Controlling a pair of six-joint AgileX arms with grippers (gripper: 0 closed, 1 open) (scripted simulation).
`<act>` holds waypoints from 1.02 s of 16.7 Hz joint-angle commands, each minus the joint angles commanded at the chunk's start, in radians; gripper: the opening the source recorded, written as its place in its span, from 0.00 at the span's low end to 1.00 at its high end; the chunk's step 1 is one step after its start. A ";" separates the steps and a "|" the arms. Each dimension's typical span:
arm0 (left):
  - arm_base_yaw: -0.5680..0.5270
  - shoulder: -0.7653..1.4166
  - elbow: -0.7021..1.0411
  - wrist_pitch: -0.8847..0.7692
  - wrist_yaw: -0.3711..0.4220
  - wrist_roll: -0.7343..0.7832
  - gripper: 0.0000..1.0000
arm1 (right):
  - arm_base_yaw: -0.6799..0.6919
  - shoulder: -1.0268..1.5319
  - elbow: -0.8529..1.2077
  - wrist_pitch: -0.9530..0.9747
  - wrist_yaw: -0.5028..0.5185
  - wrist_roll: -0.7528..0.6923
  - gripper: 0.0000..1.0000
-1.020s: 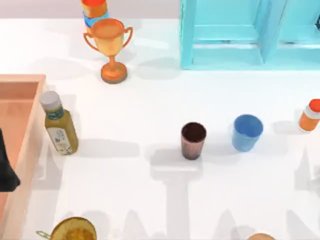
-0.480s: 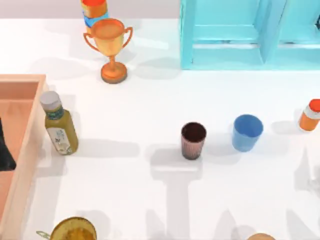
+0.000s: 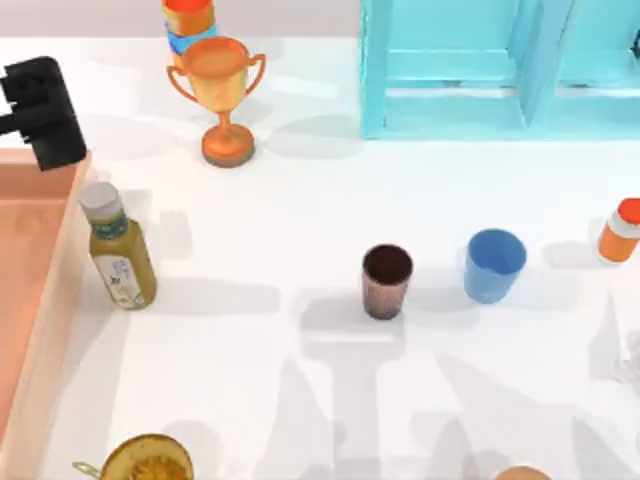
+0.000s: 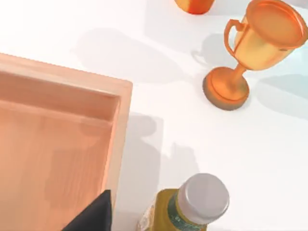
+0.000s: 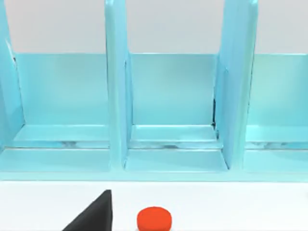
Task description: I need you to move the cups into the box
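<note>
Open table lies between my cups and the box (image 3: 62, 290); only the bottle (image 3: 118, 255) stands beside its right wall.

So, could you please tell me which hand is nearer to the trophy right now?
Left. The left hand hovers by the box at its far corner, just left of the trophy. The right hand is off near the turquoise cabinet, by the orange-capped bottle.

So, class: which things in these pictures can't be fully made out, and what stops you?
- Box: top view, cut by the left edge.
- Stacked container: top edge, trophy overlaps.
- Yellow object: bottom edge.
- Left gripper: fingers unclear.
- Right gripper: dark tip, bottom edge.
</note>
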 joint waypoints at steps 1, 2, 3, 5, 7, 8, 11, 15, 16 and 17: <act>-0.034 0.102 0.109 -0.066 -0.004 -0.037 1.00 | 0.000 0.000 0.000 0.000 0.000 0.000 1.00; -0.070 0.206 0.219 -0.132 -0.006 -0.074 1.00 | 0.000 0.000 0.000 0.000 0.000 0.000 1.00; -0.107 0.309 0.331 -0.198 -0.007 -0.110 1.00 | 0.000 0.000 0.000 0.000 0.000 0.000 1.00; -0.185 0.515 0.553 -0.329 -0.006 -0.180 1.00 | 0.000 0.000 0.000 0.000 0.000 0.000 1.00; -0.265 0.715 0.768 -0.456 -0.001 -0.245 1.00 | 0.000 0.000 0.000 0.000 0.000 0.000 1.00; -0.305 0.812 0.870 -0.517 0.003 -0.275 1.00 | 0.000 0.000 0.000 0.000 0.000 0.000 1.00; -0.420 1.079 1.153 -0.684 0.017 -0.352 1.00 | 0.000 0.000 0.000 0.000 0.000 0.000 1.00; -0.546 1.349 1.435 -0.852 0.033 -0.420 1.00 | 0.000 0.000 0.000 0.000 0.000 0.000 1.00; -0.571 1.398 1.485 -0.882 0.036 -0.431 1.00 | 0.000 0.000 0.000 0.000 0.000 0.000 1.00; -0.590 1.436 1.524 -0.905 0.039 -0.438 1.00 | 0.000 0.000 0.000 0.000 0.000 0.000 1.00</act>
